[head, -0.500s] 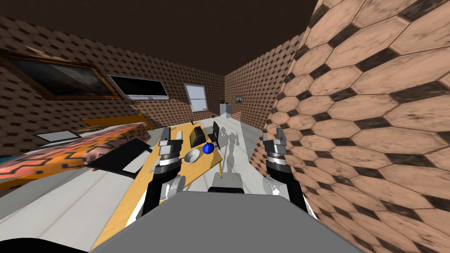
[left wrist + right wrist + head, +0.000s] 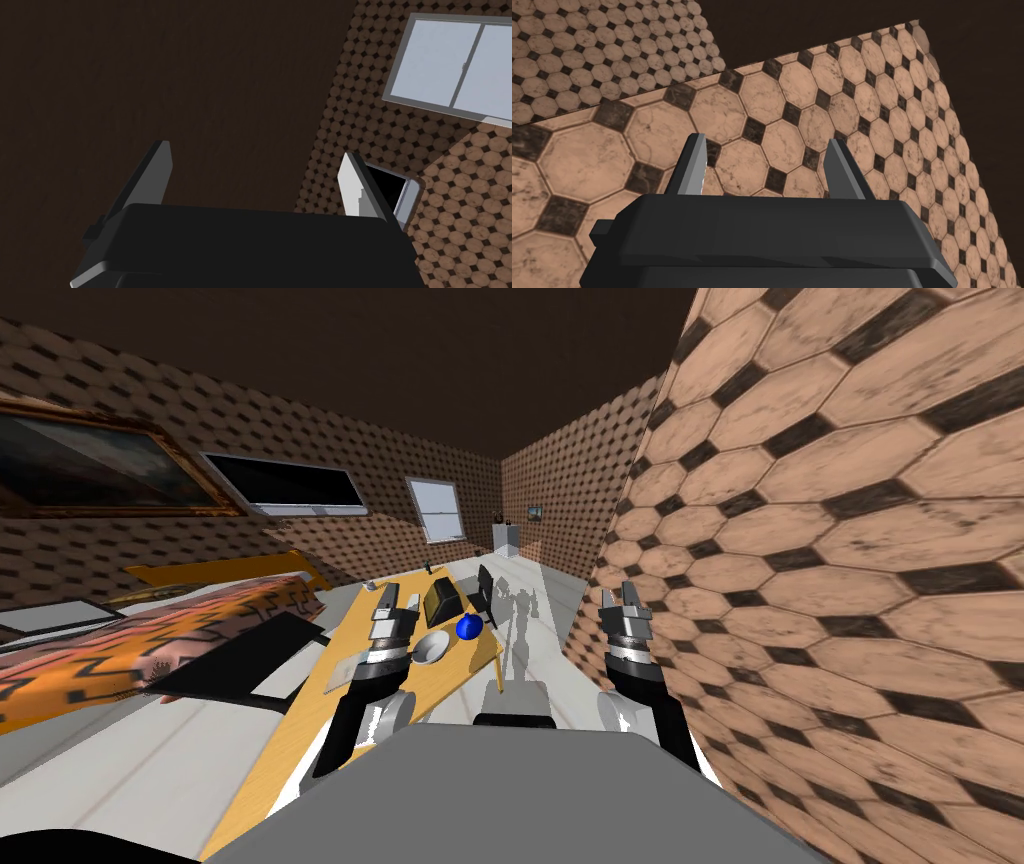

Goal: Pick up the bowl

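Above the yellow table (image 2: pixel 455 673), left gripper (image 2: pixel 398 602): 2 fingers wide apart, empty, pointing upward. Right gripper (image 2: pixel 622 596): likewise, by the tiled wall (image 2: pixel 820 588). Bowl (image 2: pixel 431 646): pale, on the table beside the left forearm, near a blue ball (image 2: pixel 467 628). Step: approach. Next: probably tip the left gripper down to the rim.

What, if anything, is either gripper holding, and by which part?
Nothing: left gripper and right gripper stand open and empty; the shallow white bowl lies untouched.

Black forearms (image 2: pixel 342 733), grey-banded wrists (image 2: pixel 384 655) (pale blade fingers (image 2: pixel 693 167))
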Robot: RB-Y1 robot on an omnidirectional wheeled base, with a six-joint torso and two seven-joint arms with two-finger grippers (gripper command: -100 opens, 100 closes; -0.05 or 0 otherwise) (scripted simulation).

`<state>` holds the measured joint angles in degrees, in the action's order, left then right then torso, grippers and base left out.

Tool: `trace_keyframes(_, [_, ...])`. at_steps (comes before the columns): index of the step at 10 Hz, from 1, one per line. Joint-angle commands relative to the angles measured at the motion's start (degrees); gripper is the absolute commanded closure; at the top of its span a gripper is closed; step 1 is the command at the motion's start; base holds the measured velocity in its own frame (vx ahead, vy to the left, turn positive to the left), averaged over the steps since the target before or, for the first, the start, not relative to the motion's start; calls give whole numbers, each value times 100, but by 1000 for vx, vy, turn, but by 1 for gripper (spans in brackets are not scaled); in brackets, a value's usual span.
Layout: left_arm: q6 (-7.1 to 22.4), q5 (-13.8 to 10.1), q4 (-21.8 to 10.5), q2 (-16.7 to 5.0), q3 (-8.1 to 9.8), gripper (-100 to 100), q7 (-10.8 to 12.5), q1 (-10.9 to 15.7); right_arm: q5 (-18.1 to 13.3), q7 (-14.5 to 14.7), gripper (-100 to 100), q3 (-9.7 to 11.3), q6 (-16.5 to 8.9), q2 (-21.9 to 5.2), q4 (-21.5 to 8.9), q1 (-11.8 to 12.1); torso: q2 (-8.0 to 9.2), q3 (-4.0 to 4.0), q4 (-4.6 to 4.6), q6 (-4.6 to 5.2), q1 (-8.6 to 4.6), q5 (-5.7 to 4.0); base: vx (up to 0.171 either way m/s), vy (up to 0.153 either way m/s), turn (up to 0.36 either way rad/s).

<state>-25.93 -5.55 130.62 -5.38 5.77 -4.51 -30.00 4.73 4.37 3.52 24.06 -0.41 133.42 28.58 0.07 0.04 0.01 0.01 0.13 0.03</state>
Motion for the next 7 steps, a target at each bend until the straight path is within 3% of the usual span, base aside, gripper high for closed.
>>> trace_keyframes(1, [265,-130,-126,-116,31,-100,60,-24,0,0,0,0,0,0,0,0,0,0,0,0,0,0,-27,27,-161])
trace_keyframes(6, [980,-582,-532,-452,217,-100,282,-87,0,0,0,0,0,0,0,0,-1,-1,0,0,-3,-1,-21,26,-161])
trace_keyframes(7, [1045,-582,-532,-452,217,-100,282,-87,0,0,0,0,0,0,0,0,0,0,0,0,0,0,-22,25,-60])
